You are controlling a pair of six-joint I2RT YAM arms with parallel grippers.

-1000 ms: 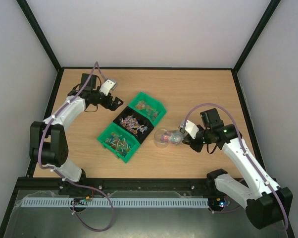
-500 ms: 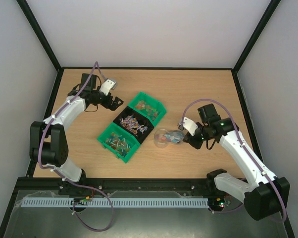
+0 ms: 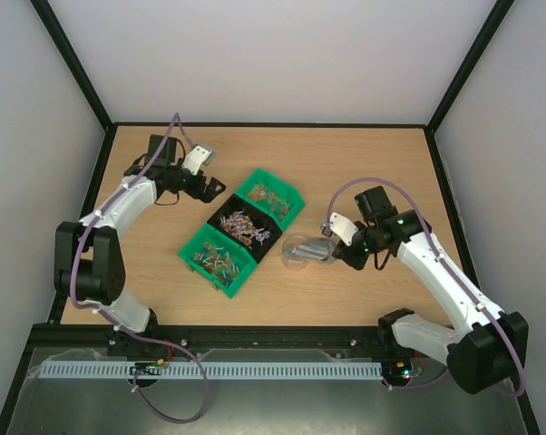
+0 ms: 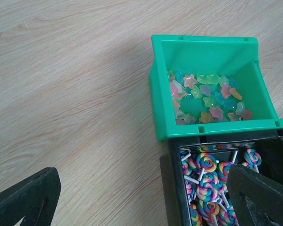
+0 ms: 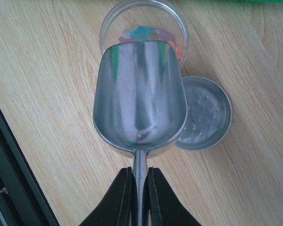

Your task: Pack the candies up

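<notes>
- While the right gripper (image 5: 140, 181) pinches the empty shiny metal scoop (image 5: 139, 94) over the clear round jar (image 5: 108, 26), few colourful candies (image 5: 142, 32) lie inside.
- Most sit in the green plastic bin (image 4: 161, 103).
- Left gripper (image 3: 211, 187) gapes, empty.

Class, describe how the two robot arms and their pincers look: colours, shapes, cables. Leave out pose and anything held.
The left arm and right arm have white tubular links joined by black joints, on black bases. A mauve cable loops along each. Each wrist carries a small white block. The left pincer and right pincer each have two flat black fingers.
</notes>
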